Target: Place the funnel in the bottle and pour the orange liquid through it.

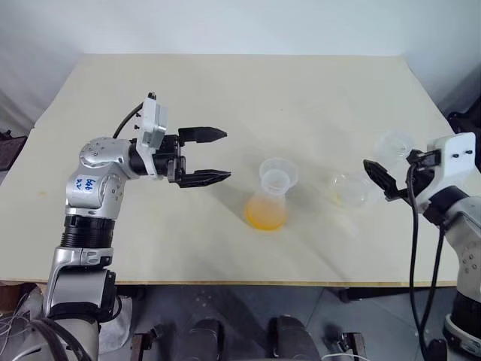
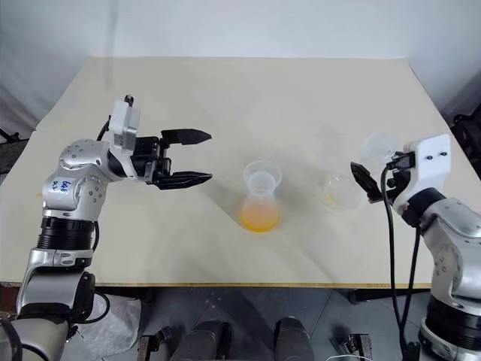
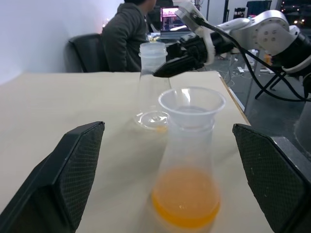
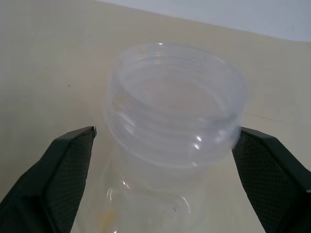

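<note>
**A:** On the pale wooden table (image 1: 225, 98), seen from the head, what stands where?

**B:** Near the middle stands the bottle (image 1: 268, 204), upright, with the orange liquid (image 1: 266, 214) pooled in its base and the funnel (image 1: 278, 174) seated in its neck. Toward the right stands a larger flask (image 1: 361, 180), clear, with only a faint yellow trace at the bottom. The tabletop is bare apart from these. Behind it is a plain light wall; beneath its front edge is grey floor.

**A:** And the arms?

**B:** The left gripper (image 1: 214, 156) hangs over the table to the left of the bottle, pointing at it, jaws spread wide and holding nothing. The right gripper (image 2: 361, 180) sits just beside the larger flask, on its right.

**A:** The left wrist view?

**B:** The two black fingers (image 3: 73, 170) stand far apart, with the bottle between them but not touched. Beyond it are the larger flask and the right gripper beside its neck. At the far side of the table a person (image 3: 126, 36) sits in a dark chair, with a lit screen (image 3: 171, 18) and cables on the floor behind.

**A:** The right wrist view?

**B:** The larger flask's threaded mouth sits between the fingers (image 4: 68, 165), which are parted wider than the neck and clear of it. Beige tabletop lies behind.
</note>
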